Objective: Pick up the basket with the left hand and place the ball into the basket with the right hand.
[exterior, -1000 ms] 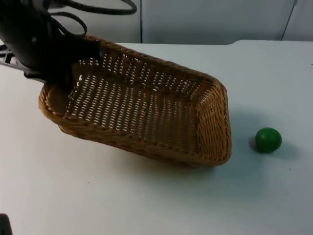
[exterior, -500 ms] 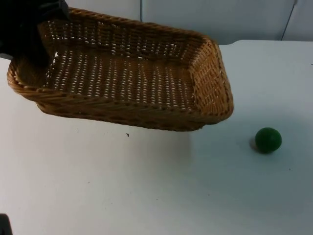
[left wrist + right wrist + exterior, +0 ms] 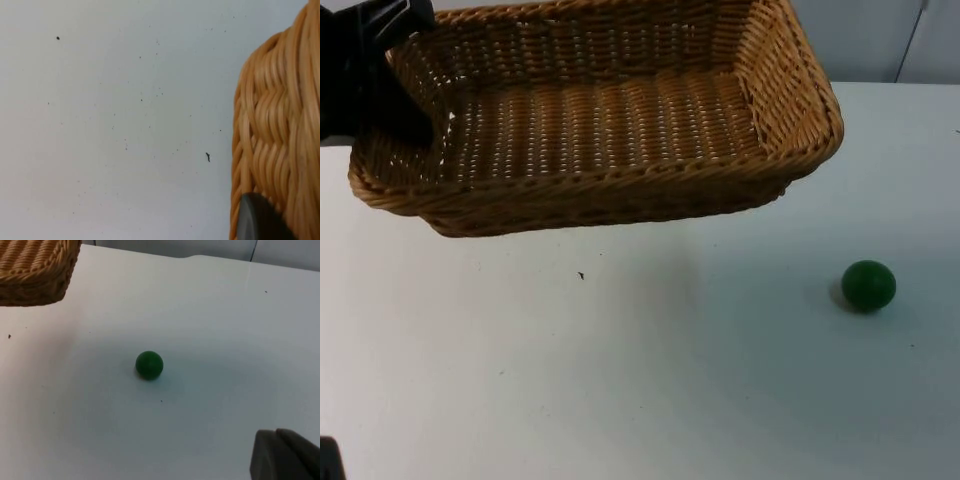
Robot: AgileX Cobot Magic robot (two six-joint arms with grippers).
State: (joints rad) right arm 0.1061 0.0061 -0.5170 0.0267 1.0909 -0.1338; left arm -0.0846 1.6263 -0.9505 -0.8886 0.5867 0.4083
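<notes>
Left gripper (image 3: pixel 415 125) at far left, fingers pinching the end rim of the rectangular woven wicker basket (image 3: pixel 600 130), which hung clear above the white bench (image 3: pixel 650 390). Small green ball (image 3: pixel 868 285) sat on the bench to the right, well apart from the basket. Right gripper (image 3: pixel 282 455) hovered well away from the ball, fingers' state: can't tell.

The basket (image 3: pixel 600 120) is held clear above the table (image 3: pixel 640 400) at its far left side, gripped at its left end by the left gripper (image 3: pixel 375 75). The ball (image 3: pixel 868 285) is seen on the table, right of and nearer than the basket, well apart from it
</notes>
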